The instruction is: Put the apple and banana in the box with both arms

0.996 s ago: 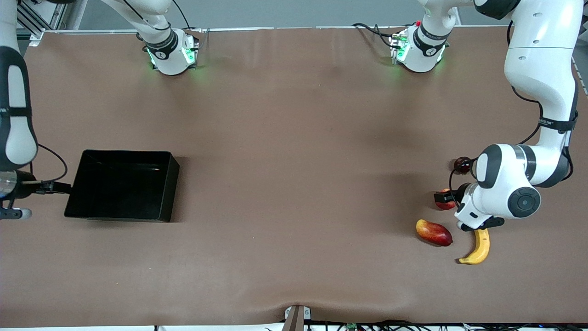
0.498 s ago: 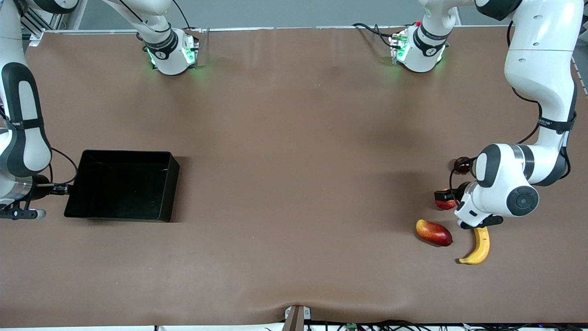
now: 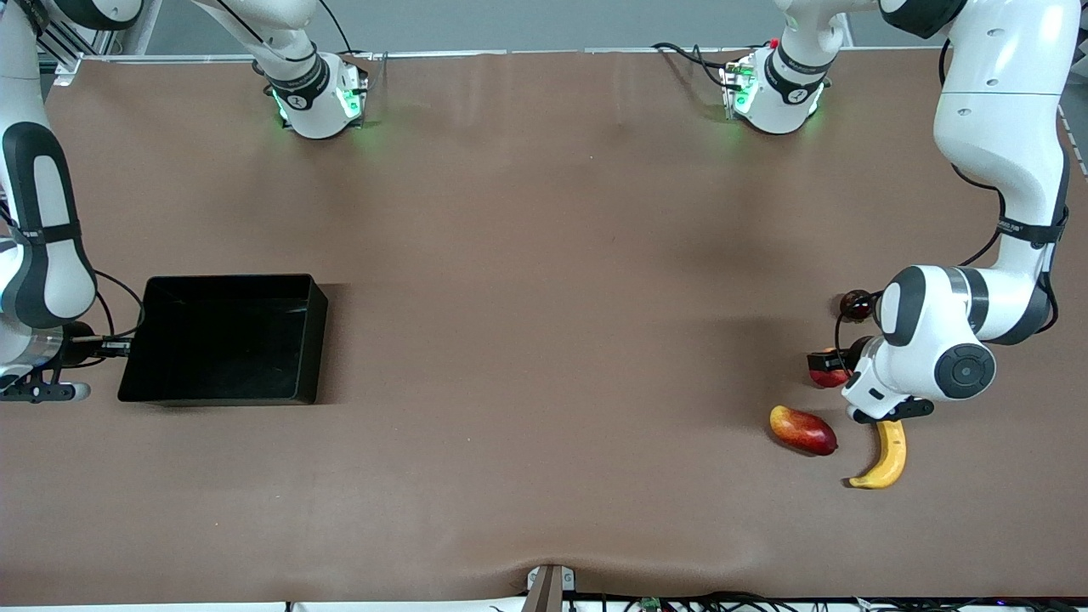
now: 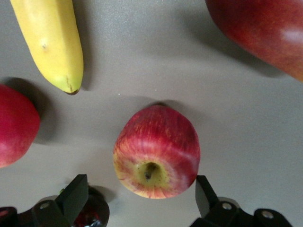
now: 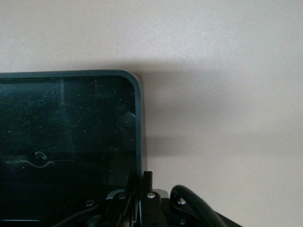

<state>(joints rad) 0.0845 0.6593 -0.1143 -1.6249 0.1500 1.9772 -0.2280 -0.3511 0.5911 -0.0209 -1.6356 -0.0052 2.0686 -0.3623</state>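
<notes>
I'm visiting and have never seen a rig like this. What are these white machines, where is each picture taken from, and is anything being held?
These are two white jointed robot arms bolted at a brown table. One picture looks down from a high camera facing them; the other two come from cameras on the wrists.

The right gripper is shut on the wall of the shallow glossy black plastic box at the right arm's end.

The left gripper sits low at the left arm's end, fingers open on either side of the small round red-and-yellow apple, not yet gripping it. Beside it lie the long curved yellow banana, an oval red-yellow mango and a plain red round fruit.
</notes>
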